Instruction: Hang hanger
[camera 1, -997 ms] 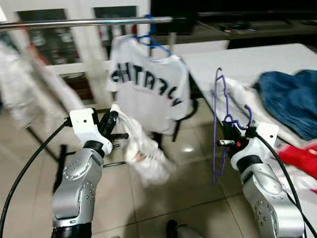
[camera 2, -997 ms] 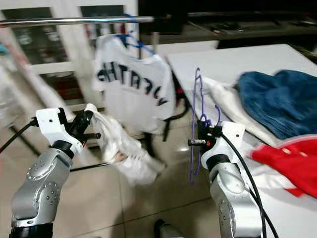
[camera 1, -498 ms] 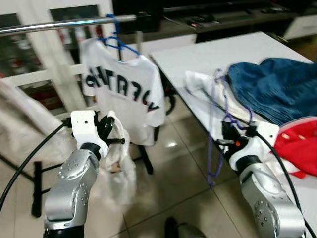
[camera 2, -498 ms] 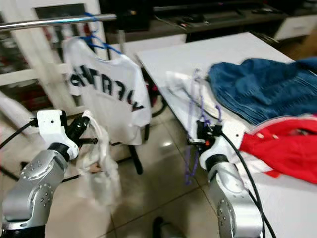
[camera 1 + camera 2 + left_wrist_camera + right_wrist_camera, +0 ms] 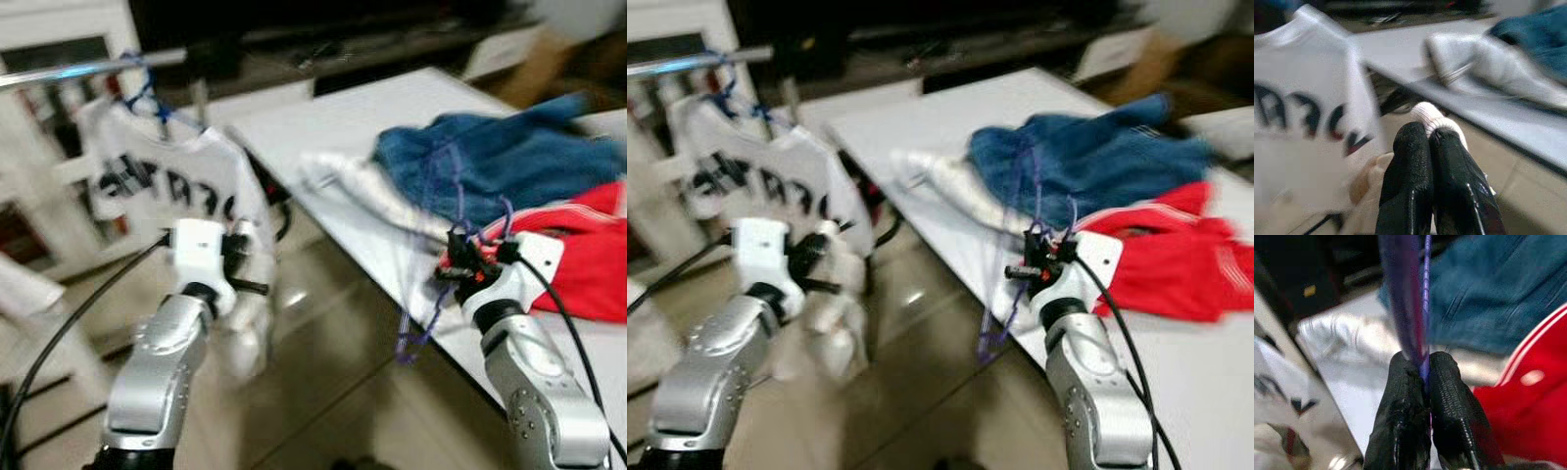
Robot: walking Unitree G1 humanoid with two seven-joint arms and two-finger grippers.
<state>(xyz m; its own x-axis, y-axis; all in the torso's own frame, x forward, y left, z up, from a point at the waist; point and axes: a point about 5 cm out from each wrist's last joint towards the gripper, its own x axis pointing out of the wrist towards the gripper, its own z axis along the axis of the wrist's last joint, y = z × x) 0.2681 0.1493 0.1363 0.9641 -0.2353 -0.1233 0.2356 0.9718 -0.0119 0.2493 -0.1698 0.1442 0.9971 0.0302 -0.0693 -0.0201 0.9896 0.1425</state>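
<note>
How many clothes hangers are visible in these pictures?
2. A purple hanger is pinched in the right hand beside the table; a blue hanger hangs on the rail, carrying the white shirt. Others may be hidden.

— What do the arms look like?
— Both are silver, rounded metal shells with small dark screw holes dotted over the forearm casings. Each wrist carries a white, boxy block.
— Cables?
— A thin black cable loops off each white block and runs back along the arm.
— And the grippers?
— The left gripper [image 5: 1431, 147] and the right gripper [image 5: 1424, 377] each have two long black fingers [image 5: 1400, 426] with a finely textured, rubbery surface. A small red spot shows by the right wrist block.
</note>
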